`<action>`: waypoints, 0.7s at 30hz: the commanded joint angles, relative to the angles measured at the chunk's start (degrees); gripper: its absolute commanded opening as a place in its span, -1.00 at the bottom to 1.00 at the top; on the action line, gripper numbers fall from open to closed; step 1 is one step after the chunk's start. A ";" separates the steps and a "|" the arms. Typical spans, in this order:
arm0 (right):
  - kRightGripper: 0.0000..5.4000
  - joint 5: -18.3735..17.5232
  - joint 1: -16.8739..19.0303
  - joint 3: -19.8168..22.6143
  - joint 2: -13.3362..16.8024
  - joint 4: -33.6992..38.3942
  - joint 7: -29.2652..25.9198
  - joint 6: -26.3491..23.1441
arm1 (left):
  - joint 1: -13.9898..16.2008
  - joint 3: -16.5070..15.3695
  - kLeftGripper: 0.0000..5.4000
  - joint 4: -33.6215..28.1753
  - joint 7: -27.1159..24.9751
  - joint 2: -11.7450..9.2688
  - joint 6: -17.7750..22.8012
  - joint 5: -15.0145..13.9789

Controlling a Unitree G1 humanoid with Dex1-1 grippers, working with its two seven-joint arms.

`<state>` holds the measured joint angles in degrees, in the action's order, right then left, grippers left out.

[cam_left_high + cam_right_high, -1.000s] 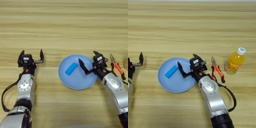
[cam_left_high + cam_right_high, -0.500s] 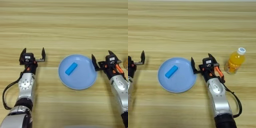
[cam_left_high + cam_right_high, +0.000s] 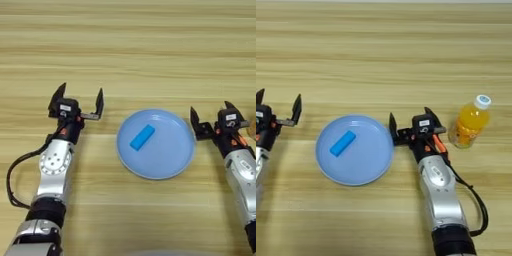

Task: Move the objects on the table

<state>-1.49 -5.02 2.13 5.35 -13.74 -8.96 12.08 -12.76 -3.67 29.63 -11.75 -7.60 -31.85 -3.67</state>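
On the light wood-grain table, small blue rectangular block lying in round light-blue plate, my right gripper just beside its rim, fingers apart, my left gripper spread wide, orange-liquid bottle standing right.

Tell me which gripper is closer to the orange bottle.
The right gripper, open just right of the blue plate; the bottle stands beyond it. The left gripper sits open to the left of the plate.

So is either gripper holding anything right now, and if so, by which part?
Nothing is held. The left gripper and the right gripper are both open and empty. The blue block lies on the plate.
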 commanded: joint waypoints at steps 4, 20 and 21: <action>0.98 -0.38 -0.69 0.25 -0.35 0.05 0.63 -0.13 | 2.19 2.31 1.00 -9.78 0.20 -0.21 13.38 1.39; 0.98 -0.51 -0.47 0.18 -0.57 0.25 1.08 -0.41 | 5.41 18.80 1.00 -23.08 -8.34 0.81 27.00 7.23; 0.98 -0.52 -0.44 0.20 -0.56 0.28 1.08 -0.42 | 5.57 19.54 1.00 -23.30 -8.57 0.97 27.55 7.39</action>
<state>-1.51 -5.18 2.18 4.84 -13.74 -7.96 11.99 -7.86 13.75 7.75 -19.24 -7.12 -6.29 2.49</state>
